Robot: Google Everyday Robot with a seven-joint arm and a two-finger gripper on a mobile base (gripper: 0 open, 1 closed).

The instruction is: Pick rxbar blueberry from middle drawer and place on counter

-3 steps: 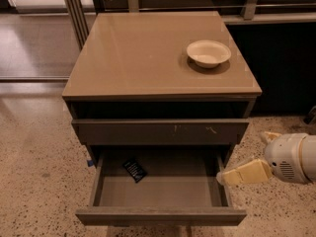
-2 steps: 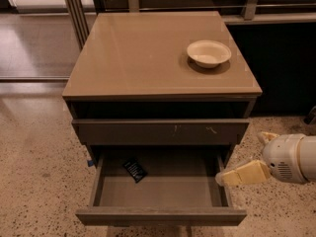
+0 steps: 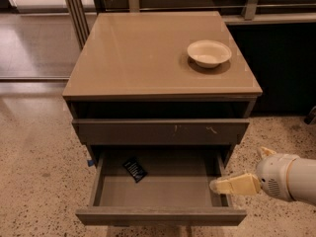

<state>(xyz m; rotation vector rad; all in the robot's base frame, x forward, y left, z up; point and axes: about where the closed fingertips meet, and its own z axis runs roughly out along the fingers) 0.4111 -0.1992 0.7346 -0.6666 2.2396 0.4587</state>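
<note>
Camera view: claw [image 3: 240, 175] open and empty, hanging at the middle drawer [image 3: 168, 194] right rim
change: it's crept a touch lower and further in
rxbar blueberry [image 3: 134, 169]: well left of the claw, flat on the drawer floor
meaning: reach is underway, no grab yet, table [image 3: 148, 53] drop-off comes later
</note>
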